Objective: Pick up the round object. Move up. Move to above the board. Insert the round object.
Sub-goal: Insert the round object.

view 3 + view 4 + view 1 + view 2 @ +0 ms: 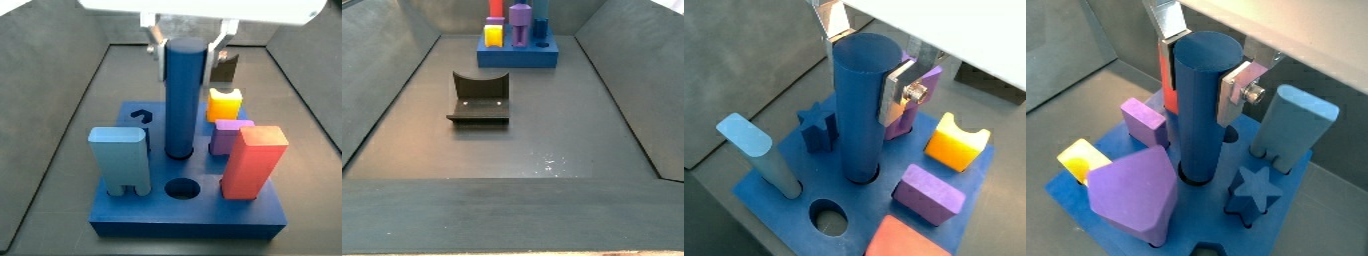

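Round object (185, 98): tall, dark-blue, smooth cylinder, upright, lower end seated in a round hole of the board (127, 218). Same in both wrist views (863, 105) (1203, 100). Gripper (865, 62) at the peg's upper part, silver fingers (1237, 92) flanking it on opposite sides, closed on it and gripping it. Nothing else between the plates.

Handling, judged: rigid, light, probably plastic; slick curved wall, so prone to twisting or slipping under flat pads. Best hold: near the top, pads square across the widest line, squeezing firmly. Close neighbours on the board: purple block (230, 135), red block (254, 160), light-blue block (120, 160). Fixture (480, 98) well apart.
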